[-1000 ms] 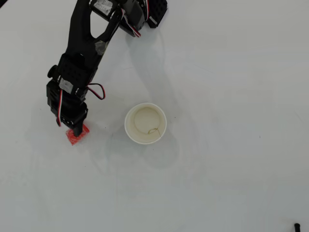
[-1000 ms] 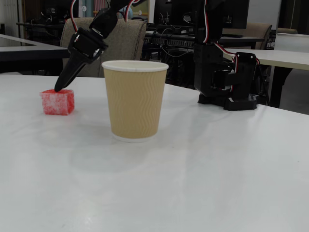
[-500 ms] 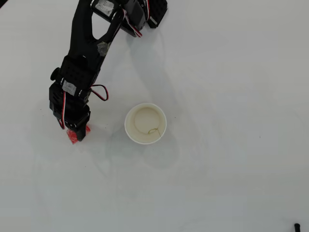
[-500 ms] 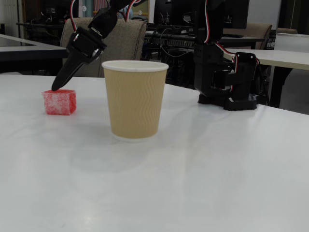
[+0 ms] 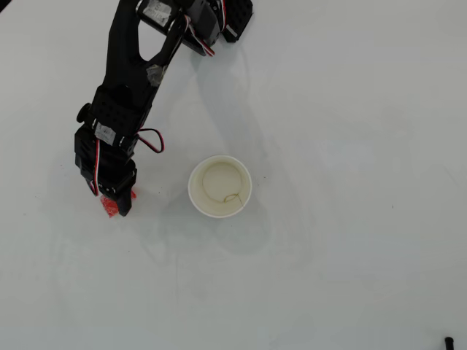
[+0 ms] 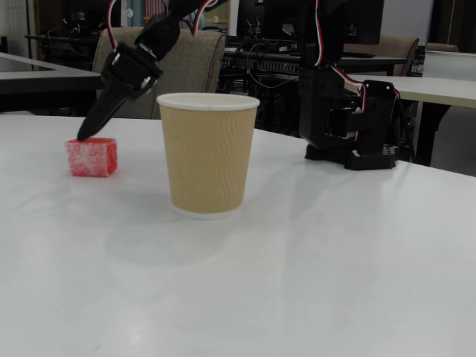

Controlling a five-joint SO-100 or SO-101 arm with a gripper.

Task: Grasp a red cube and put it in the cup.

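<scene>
- Over the last second the gripper (image 6: 83, 136) has slid from the middle of the cube's top toward its far side, as the fixed view shows; the cube has been nudged slightly toward the cup (image 6: 207, 153), and it sits flat on the table (image 6: 312, 253).
- In the overhead view the cube (image 5: 109, 207) is now mostly hidden beneath the gripper (image 5: 118, 206), where a second ago much of its top showed.
- My reading: the tip is being re-placed over the cube for a grasp, which has not happened yet, so the task is in its early part.
- The fingers look pressed close into one dark point in the fixed view, tip touching or just above the cube's top edge; whether they are truly together I cannot tell.
- The cube lies well apart from the cup, on the cup's left in both views.
- It has no long axis; one face looks toward the fixed camera, turned a little.
- The cup stands upright, mouth up, with only a thin thread-like curl inside.
</scene>
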